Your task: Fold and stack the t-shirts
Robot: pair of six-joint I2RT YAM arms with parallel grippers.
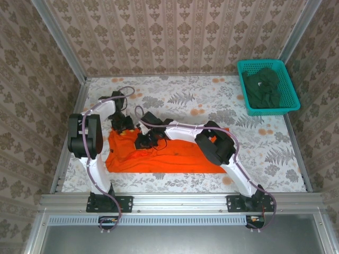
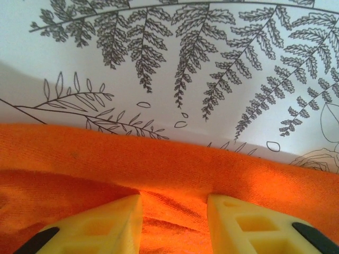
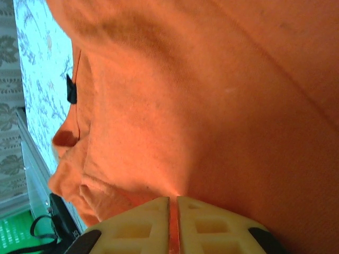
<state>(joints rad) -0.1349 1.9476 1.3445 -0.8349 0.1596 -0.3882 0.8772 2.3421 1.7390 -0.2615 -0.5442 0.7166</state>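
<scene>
The right arm (image 1: 212, 142) covers part of the orange t-shirt (image 1: 159, 159).

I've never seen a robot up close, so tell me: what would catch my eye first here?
The bright orange t-shirt, spread across the near half of the fern-patterned table, jumps out first. The right gripper is pinched shut on a fold of it, and the left gripper sits open near its far edge. In the far right corner a teal basket holds dark green shirts.

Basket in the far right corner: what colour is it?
The basket is teal, best seen in the top external view, with dark green t-shirts inside.
</scene>
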